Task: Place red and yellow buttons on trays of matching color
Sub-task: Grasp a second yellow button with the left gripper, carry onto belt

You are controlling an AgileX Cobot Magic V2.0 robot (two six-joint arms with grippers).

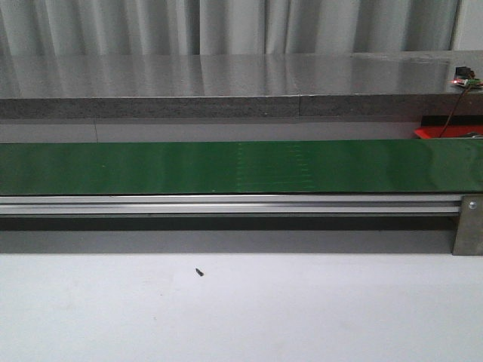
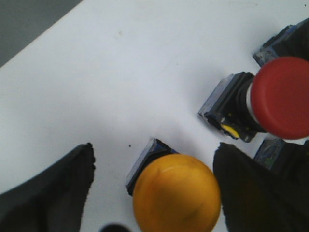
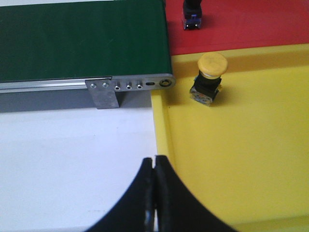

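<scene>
Left gripper wide open, fingers straddling a yellow button on white table, not gripping; red button just beyond. Right gripper closed, empty, over the yellow tray rim; another yellow button on it, red tray and green belt beyond.

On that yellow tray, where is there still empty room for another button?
The yellow tray is mostly bare: one yellow button stands near its edge by the red tray, and the rest toward the shut right tool is free. By the open left tool, buttons crowd together.
</scene>
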